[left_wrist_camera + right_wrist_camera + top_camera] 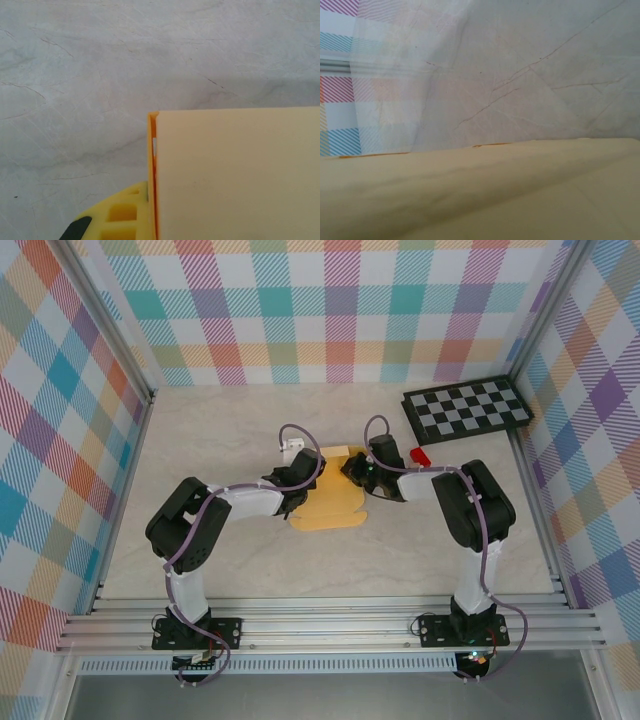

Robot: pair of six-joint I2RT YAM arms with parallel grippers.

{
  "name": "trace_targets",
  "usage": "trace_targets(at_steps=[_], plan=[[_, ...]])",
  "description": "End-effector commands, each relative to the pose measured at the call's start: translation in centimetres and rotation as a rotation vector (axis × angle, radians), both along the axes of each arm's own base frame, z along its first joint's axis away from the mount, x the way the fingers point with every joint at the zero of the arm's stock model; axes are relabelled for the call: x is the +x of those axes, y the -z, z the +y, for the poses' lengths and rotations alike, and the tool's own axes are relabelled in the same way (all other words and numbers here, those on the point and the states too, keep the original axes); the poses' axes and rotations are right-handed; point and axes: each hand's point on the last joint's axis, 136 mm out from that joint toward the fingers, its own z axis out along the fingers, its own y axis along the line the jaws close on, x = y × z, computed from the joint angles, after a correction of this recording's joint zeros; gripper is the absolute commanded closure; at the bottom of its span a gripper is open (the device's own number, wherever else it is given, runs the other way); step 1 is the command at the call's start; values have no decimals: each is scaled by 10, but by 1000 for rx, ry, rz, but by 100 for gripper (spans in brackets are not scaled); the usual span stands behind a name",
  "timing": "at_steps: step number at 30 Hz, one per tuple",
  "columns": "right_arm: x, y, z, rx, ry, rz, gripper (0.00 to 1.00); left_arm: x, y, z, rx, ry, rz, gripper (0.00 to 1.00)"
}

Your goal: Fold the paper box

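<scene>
I have both arms drawn in over the middle of the bench [210,440]. The paper box [328,510] lies between and partly under the two tools, its scalloped edge toward the arm bases. The left tool [300,476] sits over the sheet's left part and the right tool [358,472] over its right, the two near each other.

My read of the step: I'm bringing a panel over along its crease. To do it well, I want one tool pinning the base flat while the other rolls the flap right at the score line, slowly, so the thin card doesn't buckle or skid.

From above, the arms hide the fold itself. The left wrist view gives me that: a panel [235,175] with a doubled-over edge, and one yellow finger [122,217] just beside it. The right wrist view gives a curved panel [495,200] close under the lens, with bench beyond.

Whether either tool is clamped on card or spread apart, I cannot tell. A red block [420,456] sits just beyond the right tool.
</scene>
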Motion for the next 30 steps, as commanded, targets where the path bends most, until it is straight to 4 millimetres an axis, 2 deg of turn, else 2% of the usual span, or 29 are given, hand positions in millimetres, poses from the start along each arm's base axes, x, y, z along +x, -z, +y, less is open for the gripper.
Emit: trace_targets(at_steps=[1,7,10,16,20,25,27,30], plan=[[-12,22,1,-27,11,69,92,-24,30,-8,14,49,128,100],[-33,55,-21,-152,89,195,94,-25,29,-6,11,48,127,100],[-42,64,-29,-204,107,236,94,-25,29,-6,11,45,124,100],[-42,74,-33,-285,85,284,93,-26,31,-6,7,44,126,100],[-51,94,-48,-351,137,382,93,-26,30,-5,11,43,124,100],[-55,93,-59,-402,173,401,92,-27,29,-3,16,41,120,100],[-52,90,-57,-406,150,406,92,-27,29,-2,17,39,120,100],[-38,64,-43,-355,98,306,91,-26,28,0,32,31,115,100]])
